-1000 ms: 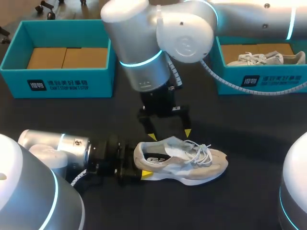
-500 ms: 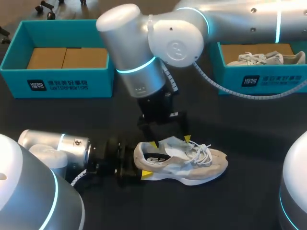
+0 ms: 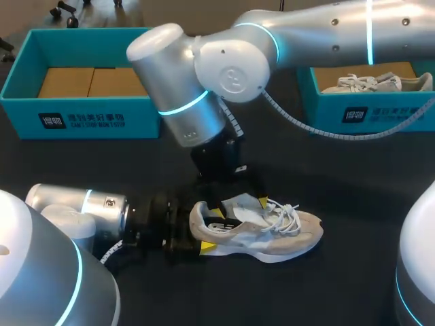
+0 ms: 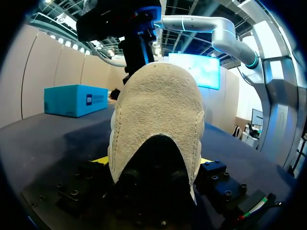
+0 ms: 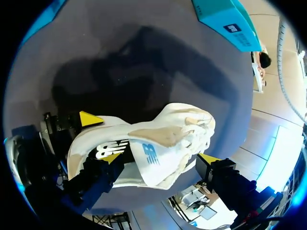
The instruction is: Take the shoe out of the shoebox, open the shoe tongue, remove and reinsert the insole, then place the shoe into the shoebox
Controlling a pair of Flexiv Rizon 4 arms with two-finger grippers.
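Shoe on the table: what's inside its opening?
The insole shows at its printed heel end, with one yellow fingertip of the right pincer at the rim. Further forward, the tongue and laces cover the inside.

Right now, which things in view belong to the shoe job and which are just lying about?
Job: shoe; left pincer clamping its heel; right pincer over its tongue; shoeless shoebox, likely its box.
Lying about: second shoebox; other shoe inside it.

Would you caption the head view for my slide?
Left claw holds the shoe by the heel; right claw open over its tongue.
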